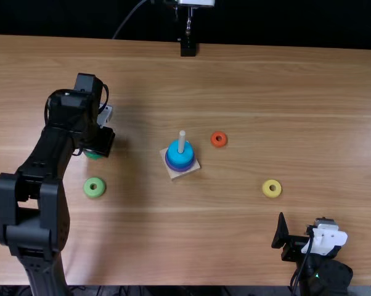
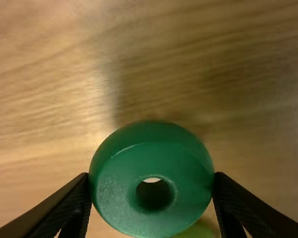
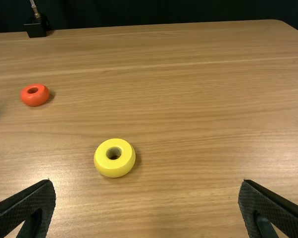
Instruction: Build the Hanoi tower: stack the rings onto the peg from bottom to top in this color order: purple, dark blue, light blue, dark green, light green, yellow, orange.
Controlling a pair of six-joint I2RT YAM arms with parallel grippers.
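The left pincer (image 1: pixel 100 142) pinches the dark green ring (image 1: pixel 93 155), light green ring (image 1: pixel 94 193) near it, peg (image 1: pixel 182 140) between it and the orange ring (image 1: pixel 219 143).

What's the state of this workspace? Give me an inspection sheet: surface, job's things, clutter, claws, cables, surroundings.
Surface: light brown wooden table, visible grain.
Stack: light blue ring uppermost around the peg, darker blue-purple edge beneath.
Loose rings: light green, yellow and orange, lying on the table.
Dark green ring: between the left claw's fingers.
Clutter: nothing seen.
Left claw: shut on that ring.
Right claw: open, nothing between its fingers.
Cables: black ones along both arms; another beyond the far edge.
Surroundings: black mount at the far edge, dark backdrop behind.
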